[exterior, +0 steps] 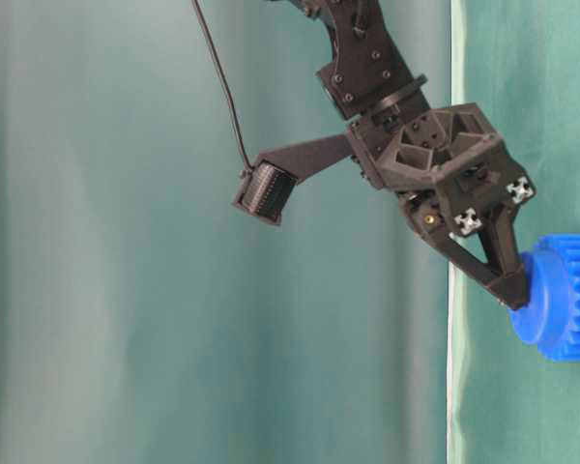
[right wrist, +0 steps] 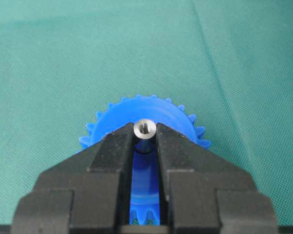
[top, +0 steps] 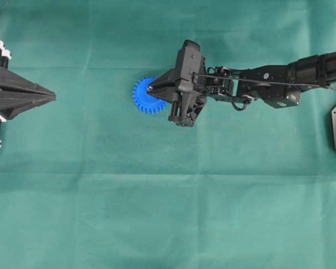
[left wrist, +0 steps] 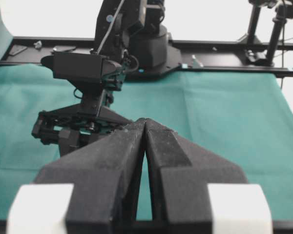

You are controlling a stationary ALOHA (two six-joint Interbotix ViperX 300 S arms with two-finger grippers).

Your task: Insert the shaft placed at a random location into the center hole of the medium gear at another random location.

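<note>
Right gripper point(right wrist: 145, 141): nearest the right wrist camera; its fingers pinch the shaft point(right wrist: 145, 129) upright at their tips.
Shaft: silvery end face showing, held directly over the hub of the medium gear point(right wrist: 156, 117).
Centre hole: hidden beneath shaft and fingertips.
Medium gear: blue, flat on the green cloth point(top: 101, 196); in the overhead view it lies just left of centre, at 9 o'clock from the right wrist.
Left gripper point(top: 53, 98): far left edge, fingers pressed together, holding nothing, well apart from the gear.
Free room: bare cloth surrounds the gear toward 6, 9 and 12 o'clock.
Cloth edge: black rail point(left wrist: 224, 70) borders its far side in the left wrist view.
Writing: none legible.
</note>
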